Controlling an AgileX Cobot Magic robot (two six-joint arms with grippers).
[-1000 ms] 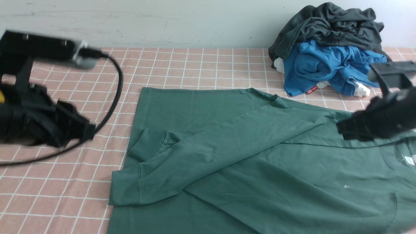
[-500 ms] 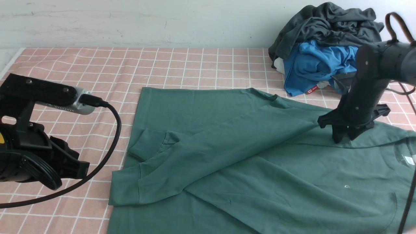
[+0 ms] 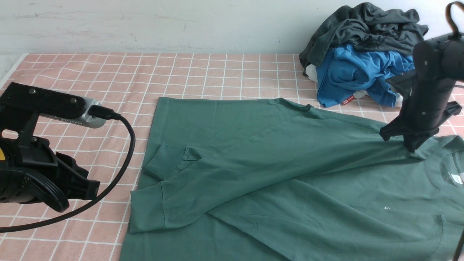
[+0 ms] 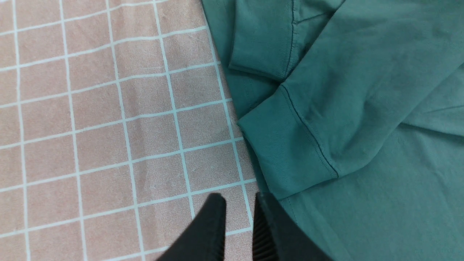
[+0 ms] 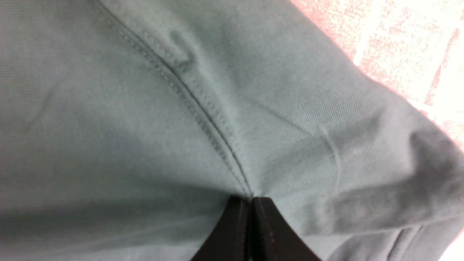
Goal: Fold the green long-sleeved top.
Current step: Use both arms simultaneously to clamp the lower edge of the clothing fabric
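Note:
The green long-sleeved top (image 3: 290, 174) lies flat on the pink checked cloth, with both sleeves folded across its body. Their cuffs (image 3: 146, 214) lie at its left edge. A small white logo (image 3: 386, 208) and the ribbed neck (image 3: 449, 170) show at the right. My right gripper (image 3: 411, 148) is shut on the top's shoulder seam (image 5: 203, 108) and holds a pinch of fabric pulled taut. My left gripper (image 3: 92, 188) hovers left of the top. In the left wrist view its jaws (image 4: 239, 203) stand slightly apart and empty, beside the near cuff (image 4: 286, 152).
A pile with a dark charcoal-grey garment (image 3: 366, 29) on a bright blue one (image 3: 355, 72) sits at the back right against the wall. The checked tablecloth (image 3: 217, 72) runs to the table's left edge (image 3: 11, 69). A black cable (image 3: 127, 145) loops off my left arm.
My right gripper came down, shut on the shoulder and moved right, pulling the sleeve taut; the near cuff slid a little right. My left arm lowered, then stayed still.

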